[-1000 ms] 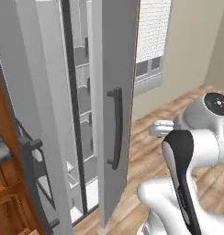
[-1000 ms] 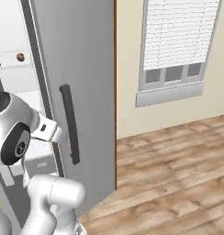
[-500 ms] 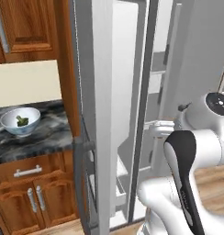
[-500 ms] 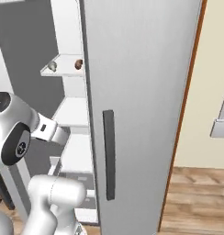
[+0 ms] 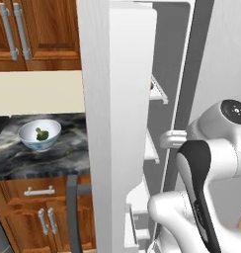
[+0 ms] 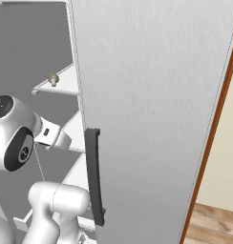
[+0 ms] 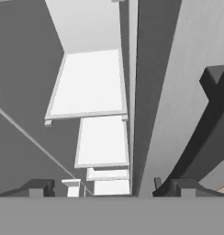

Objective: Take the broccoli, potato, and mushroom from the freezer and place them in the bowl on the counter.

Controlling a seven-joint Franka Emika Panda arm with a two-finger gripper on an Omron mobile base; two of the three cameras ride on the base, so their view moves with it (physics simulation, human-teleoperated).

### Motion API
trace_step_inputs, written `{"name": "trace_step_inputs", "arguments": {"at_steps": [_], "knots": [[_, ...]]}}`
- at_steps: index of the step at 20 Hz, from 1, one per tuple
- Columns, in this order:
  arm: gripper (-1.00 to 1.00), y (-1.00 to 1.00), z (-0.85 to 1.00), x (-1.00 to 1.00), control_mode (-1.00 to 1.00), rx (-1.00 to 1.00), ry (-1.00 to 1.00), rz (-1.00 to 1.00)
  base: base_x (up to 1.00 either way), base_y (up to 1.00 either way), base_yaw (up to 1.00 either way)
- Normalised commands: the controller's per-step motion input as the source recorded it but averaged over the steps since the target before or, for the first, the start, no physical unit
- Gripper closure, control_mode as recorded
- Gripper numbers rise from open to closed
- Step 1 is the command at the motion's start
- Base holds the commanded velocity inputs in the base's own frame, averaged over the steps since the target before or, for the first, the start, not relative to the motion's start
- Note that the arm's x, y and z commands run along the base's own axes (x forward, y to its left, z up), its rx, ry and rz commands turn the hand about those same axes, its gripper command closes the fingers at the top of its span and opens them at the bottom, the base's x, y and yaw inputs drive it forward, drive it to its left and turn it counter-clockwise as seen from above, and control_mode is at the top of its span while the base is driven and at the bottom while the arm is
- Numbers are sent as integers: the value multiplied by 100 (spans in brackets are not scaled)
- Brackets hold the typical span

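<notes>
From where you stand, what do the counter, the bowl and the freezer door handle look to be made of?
The counter: polished stone by its look, black with grey marbling. The bowl: smooth, glazed-looking white with a bluish tint, probably ceramic; broccoli lies in it. The freezer door handle: matte dark bar, plastic or coated metal, unclear which.

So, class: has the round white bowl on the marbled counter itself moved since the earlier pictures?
No. The round white bowl sits on the same patch of dark marbled counter, above the same drawer handle; the whole left base view shifted because the base drove.

Small tan mushroom (image 6: 53, 79) on a white freezer (image 6: 66, 88) shelf, beside the grey door (image 6: 156, 105).
</notes>
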Motion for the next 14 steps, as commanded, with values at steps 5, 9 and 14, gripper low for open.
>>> {"name": "trace_step_inputs", "arguments": {"at_steps": [5, 9, 14], "knots": [[-100, 0, 0, 0, 100, 0, 0, 0, 76, 0, 21], [-100, 0, 28, 26, -100, 5, -12, 6, 24, 0, 7], [-100, 4, 89, 75, -100, 0, -33, 5, 0, 0, 0]]}}
